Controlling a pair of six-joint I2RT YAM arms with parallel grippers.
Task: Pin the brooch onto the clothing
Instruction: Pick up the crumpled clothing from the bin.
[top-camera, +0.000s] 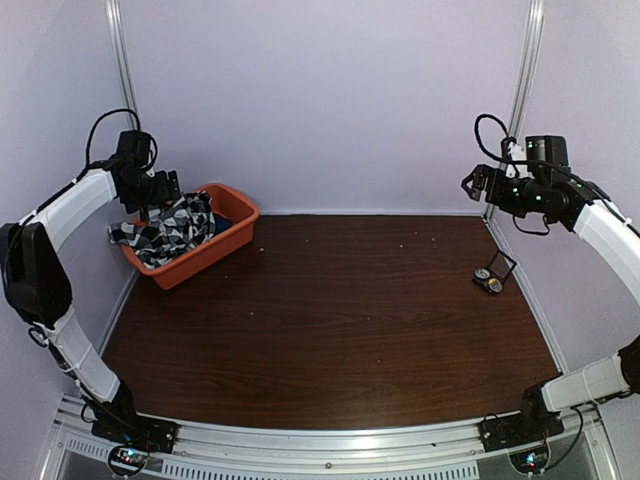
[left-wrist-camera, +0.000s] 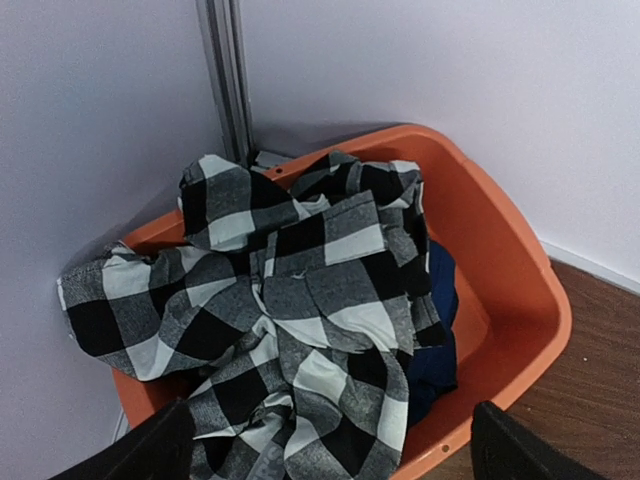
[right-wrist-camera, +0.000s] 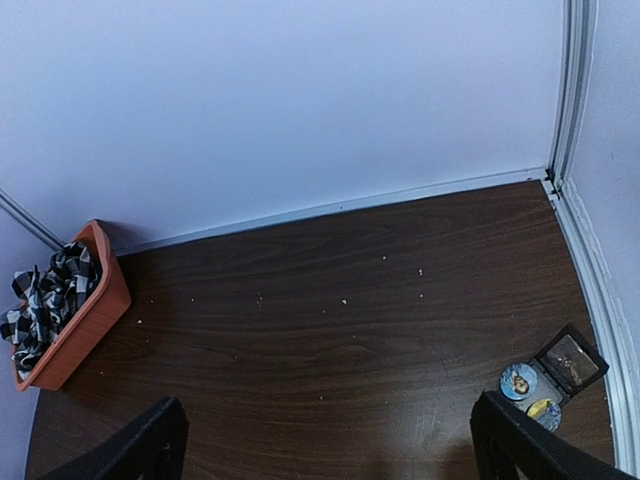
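Although both arms are held above the table (top-camera: 330, 320) in the overhead view, the task's things are seen well apart: the checked shirt (top-camera: 170, 228) is heaped in an orange tub (top-camera: 210, 255) at the far left corner, under the left pincer (top-camera: 165, 190). A small black case (top-camera: 497, 268) lies open near the far right edge, below the right pincer (top-camera: 472, 185). From the left wrist, the shirt is seen to fill most of the tub and spill over its left rim against the wall, with a dark navy garment (left-wrist-camera: 440, 295) tucked beneath it on the right. That pincer's fingers stand wide apart at the lower corners, with nothing gripped. The shirt is judged soft, light and limp, likely to sag and drag rather than lift as one piece. A raised fold near the top of the heap is judged the best hold, well away from the navy cloth. From the right wrist, the fingers are likewise seen wide apart and empty. Two small round pieces (right-wrist-camera: 516, 381), taken to be brooches, lie at the case's near side; whether inside its lower half or on the table cannot be told. They are judged hard, light and flat-lying, so best nipped across an edge.
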